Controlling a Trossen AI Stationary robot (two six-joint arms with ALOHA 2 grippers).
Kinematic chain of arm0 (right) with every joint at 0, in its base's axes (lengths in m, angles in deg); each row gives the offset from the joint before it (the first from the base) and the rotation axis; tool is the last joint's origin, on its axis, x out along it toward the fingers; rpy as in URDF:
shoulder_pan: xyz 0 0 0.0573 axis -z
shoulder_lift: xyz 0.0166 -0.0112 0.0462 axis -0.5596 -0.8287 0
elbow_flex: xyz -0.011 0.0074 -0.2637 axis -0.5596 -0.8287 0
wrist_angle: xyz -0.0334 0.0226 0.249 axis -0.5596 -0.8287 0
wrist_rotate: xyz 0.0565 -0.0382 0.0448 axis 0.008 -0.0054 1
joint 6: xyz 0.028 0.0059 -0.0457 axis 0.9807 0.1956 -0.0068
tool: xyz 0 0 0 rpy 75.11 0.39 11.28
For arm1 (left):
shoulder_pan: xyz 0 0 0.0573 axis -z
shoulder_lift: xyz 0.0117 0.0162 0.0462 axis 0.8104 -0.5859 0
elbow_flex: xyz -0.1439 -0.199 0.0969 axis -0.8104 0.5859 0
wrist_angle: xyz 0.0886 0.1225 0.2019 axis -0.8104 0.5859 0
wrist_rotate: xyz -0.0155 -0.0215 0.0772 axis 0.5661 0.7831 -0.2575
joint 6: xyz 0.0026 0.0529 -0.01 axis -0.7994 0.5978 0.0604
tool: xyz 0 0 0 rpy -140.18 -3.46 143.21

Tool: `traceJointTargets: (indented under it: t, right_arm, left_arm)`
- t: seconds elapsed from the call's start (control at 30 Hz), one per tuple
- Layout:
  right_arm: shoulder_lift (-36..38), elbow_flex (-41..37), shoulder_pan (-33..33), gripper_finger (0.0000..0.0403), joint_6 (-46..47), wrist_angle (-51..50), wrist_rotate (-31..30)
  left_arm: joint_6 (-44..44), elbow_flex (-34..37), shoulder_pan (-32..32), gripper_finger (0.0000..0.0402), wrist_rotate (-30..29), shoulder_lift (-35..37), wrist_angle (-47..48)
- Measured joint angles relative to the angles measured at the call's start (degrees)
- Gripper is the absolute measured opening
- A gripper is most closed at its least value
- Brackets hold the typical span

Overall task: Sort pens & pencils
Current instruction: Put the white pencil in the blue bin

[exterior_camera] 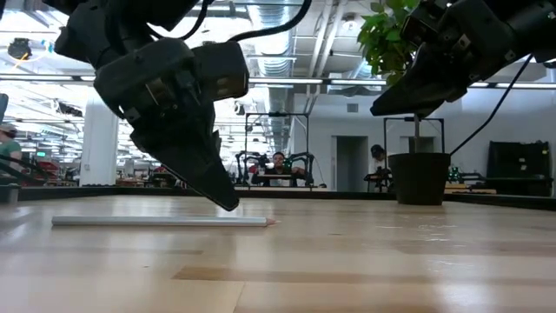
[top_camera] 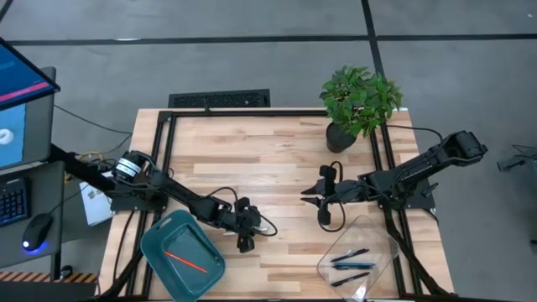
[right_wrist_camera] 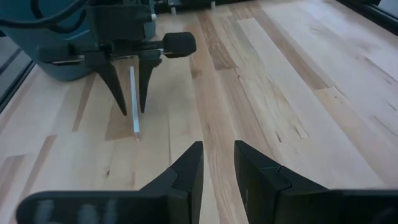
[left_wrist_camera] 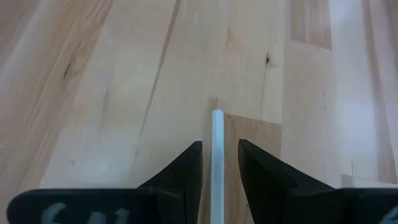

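On the counter (top_camera: 252,151), the left hand (left_wrist_camera: 219,163) straddles a pale pencil (left_wrist_camera: 217,168), fingers parted, not yet gripping. One orange pencil (top_camera: 185,262) lies in the teal tray (top_camera: 159,252), pens (top_camera: 351,260) in the clear bin (top_camera: 377,231); right hand (right_wrist_camera: 217,163) waits narrowly open.

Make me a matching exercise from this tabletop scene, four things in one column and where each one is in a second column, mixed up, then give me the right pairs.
Things
1. orange pencil
2. pale pencil
3. pens
4. potted plant

Places
A. in the clear bin
B. at the table's far right corner
C. in the teal tray
D. flat on the wood between the open fingers of the left end effector

Pairs: 1-C, 2-D, 3-A, 4-B

The right end effector hangs open, empty.
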Motion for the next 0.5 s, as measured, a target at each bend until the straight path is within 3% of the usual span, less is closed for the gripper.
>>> traceJointTargets:
  t: [0.5]
  right_arm:
    - [0.0, 0.0, 0.1, 0.0113, 0.0, 0.3, 0.0]
  left_arm:
    - [-0.1, -0.4, 0.2, 0.0109, 1.7, -2.7, -1.7]
